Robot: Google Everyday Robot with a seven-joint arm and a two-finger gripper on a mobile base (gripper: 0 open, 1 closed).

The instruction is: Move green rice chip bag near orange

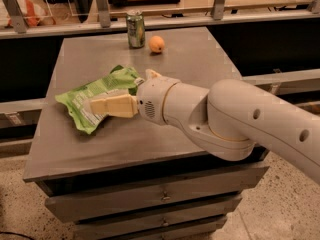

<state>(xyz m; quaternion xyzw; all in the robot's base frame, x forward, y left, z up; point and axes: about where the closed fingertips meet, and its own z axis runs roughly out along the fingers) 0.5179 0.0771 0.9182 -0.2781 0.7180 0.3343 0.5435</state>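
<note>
The gripper reaches in from the right over the cabinet top, its fingers open over the green rice chip bag (label side up) toward the left edge. Well beyond, by the far edge, the orange sits just beside a drink can.

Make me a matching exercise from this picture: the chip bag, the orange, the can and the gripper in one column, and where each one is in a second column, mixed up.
Column one:
1. green rice chip bag
2. orange
3. drink can
4. gripper

Column two:
A. at the far edge of the table, left of the fruit
B. lying on the table's left half
C. over the bag's white label panel
D. just right of the can

Pairs: 1-B, 2-D, 3-A, 4-C.
</note>
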